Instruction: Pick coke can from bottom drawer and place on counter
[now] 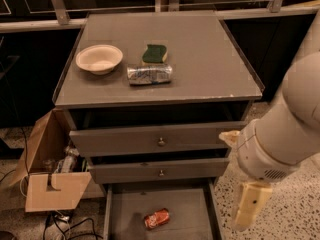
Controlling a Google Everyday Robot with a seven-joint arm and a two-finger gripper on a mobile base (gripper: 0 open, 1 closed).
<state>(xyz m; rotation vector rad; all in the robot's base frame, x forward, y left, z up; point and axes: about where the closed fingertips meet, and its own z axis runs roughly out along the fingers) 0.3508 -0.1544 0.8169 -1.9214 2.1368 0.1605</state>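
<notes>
Our end effector (235, 180) hangs just right of the bottom drawer (187, 206), with its two sides apart and holding nothing. The coke can (157, 218) lies on its side on the drawer floor. If we bump it, it may roll away. We might also hit the middle drawer (125, 171) going in.

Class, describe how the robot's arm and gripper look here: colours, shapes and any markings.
The arm is bulky, smooth and white, built of rounded segments, with a small dotted grille near its wrist end. No cables or lettering show. The gripper, at lower right beside the bottom drawer, is pale cream and blocky.
</notes>
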